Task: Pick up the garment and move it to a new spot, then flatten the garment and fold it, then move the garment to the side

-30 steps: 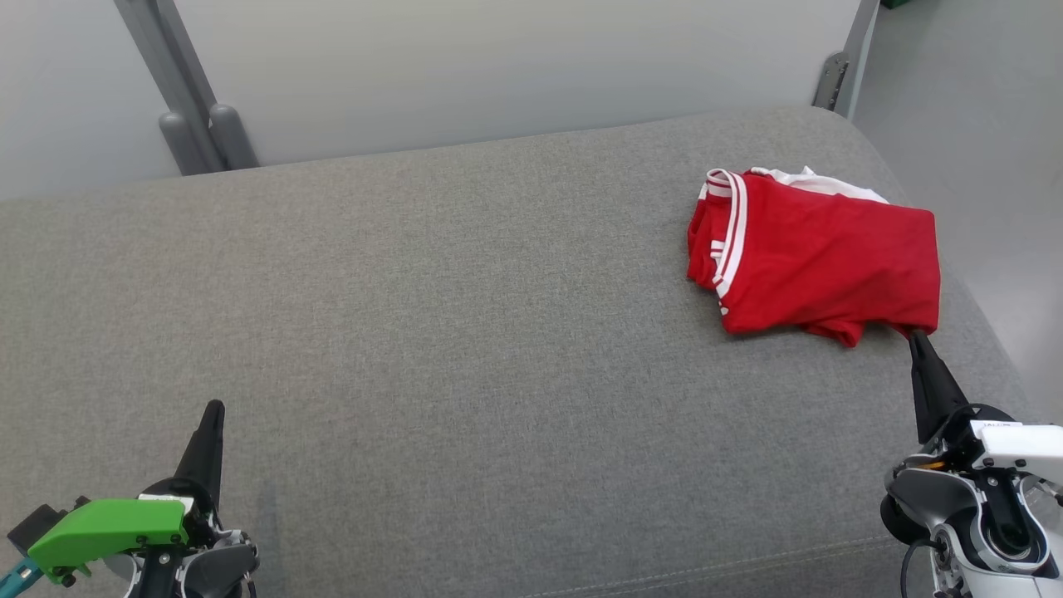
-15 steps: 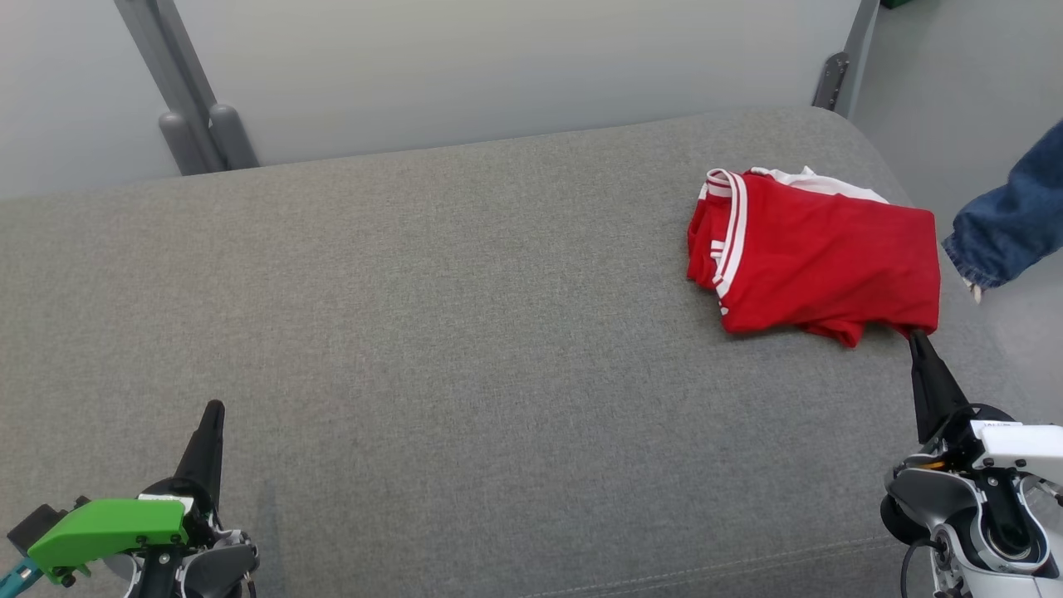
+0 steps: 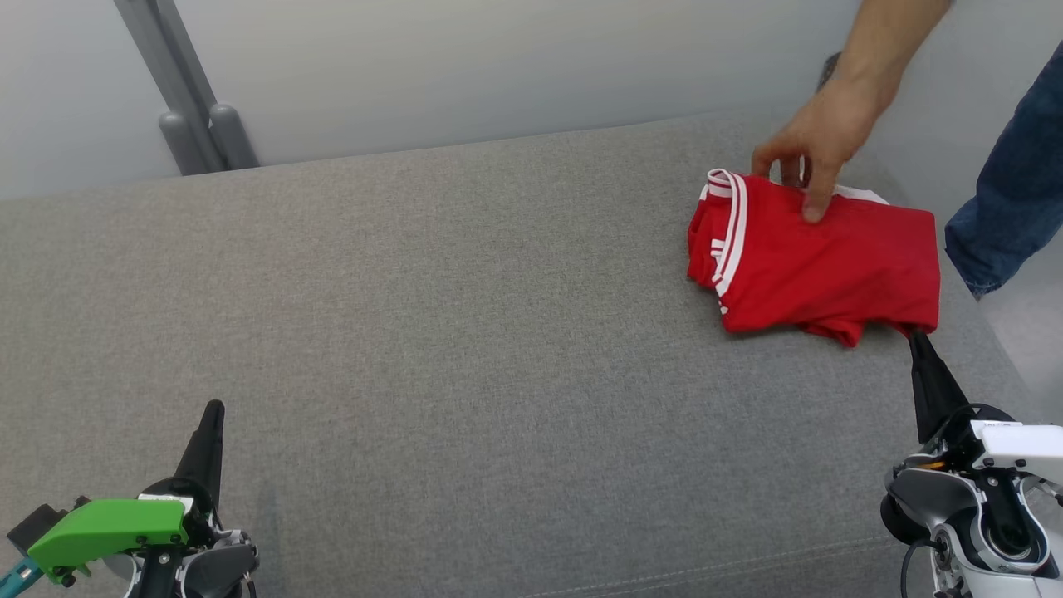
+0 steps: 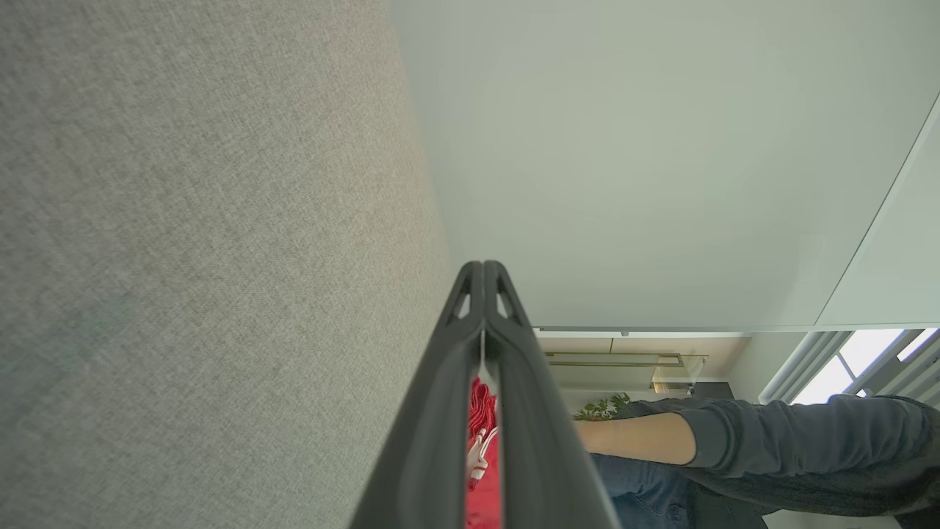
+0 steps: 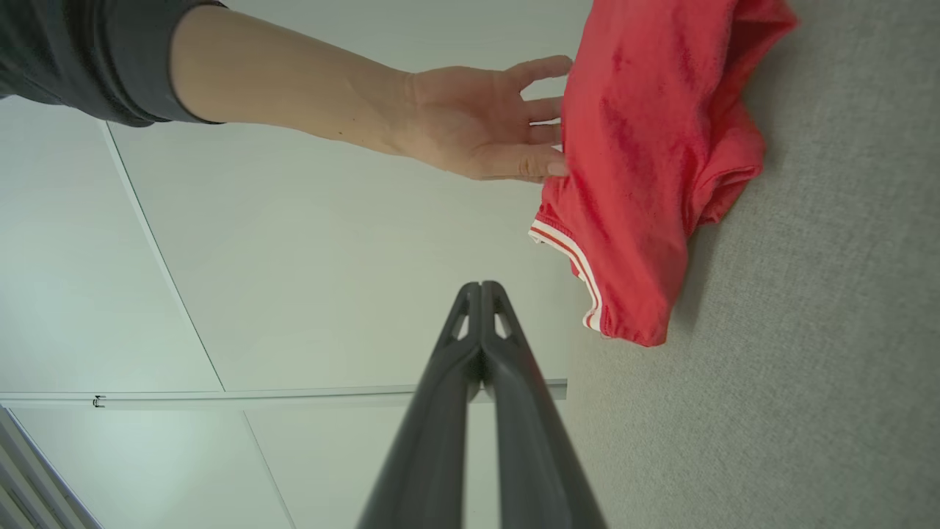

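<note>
A folded red jersey [image 3: 822, 262] lies on the grey cushion [image 3: 465, 316] just beyond the right gripper [image 3: 917, 339], which is closed and empty. A person's hand [image 3: 818, 141] touches the jersey's far edge. The left gripper [image 3: 214, 409], also closed and empty, sits well apart.

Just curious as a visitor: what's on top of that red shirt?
A person's hand touches the red shirt at its far edge; nothing else lies on it. The hand covers part of that edge, and the folded-under layers are hidden.

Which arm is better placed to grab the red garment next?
Right. The right claw is shut beside the red garment; the left claw is far off. A person's hand touches it, so wait.
</note>
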### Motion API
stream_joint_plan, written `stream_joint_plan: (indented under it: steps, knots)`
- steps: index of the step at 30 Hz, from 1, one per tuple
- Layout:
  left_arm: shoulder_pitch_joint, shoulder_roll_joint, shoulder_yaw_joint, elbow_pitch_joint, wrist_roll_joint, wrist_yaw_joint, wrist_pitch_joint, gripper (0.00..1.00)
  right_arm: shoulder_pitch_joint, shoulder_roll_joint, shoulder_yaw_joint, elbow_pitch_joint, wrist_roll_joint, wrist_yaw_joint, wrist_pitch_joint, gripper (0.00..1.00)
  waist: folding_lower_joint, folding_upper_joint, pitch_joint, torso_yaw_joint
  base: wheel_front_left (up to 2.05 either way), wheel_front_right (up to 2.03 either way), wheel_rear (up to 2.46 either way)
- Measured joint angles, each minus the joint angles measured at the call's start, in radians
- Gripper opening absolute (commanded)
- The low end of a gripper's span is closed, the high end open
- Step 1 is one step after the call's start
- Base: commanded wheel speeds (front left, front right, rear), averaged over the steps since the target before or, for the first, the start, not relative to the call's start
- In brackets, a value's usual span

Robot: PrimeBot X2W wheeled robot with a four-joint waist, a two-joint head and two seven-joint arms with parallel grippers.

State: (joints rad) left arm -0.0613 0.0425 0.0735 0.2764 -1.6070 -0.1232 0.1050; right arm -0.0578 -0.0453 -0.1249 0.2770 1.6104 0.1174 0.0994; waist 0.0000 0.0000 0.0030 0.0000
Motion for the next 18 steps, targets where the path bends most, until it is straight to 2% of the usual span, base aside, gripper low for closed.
stream_joint_plan:
  steps: [18]
  knots:
    - [0.000, 0.000, 0.000, 0.000, 0.000, 0.000, 0.000, 0.00, 0.000, 0.000, 0.000, 0.000, 0.000, 0.000, 0.000, 0.00, 0.0000, 0.0000, 0.000, 0.000, 0.00, 0.00, 0.00]
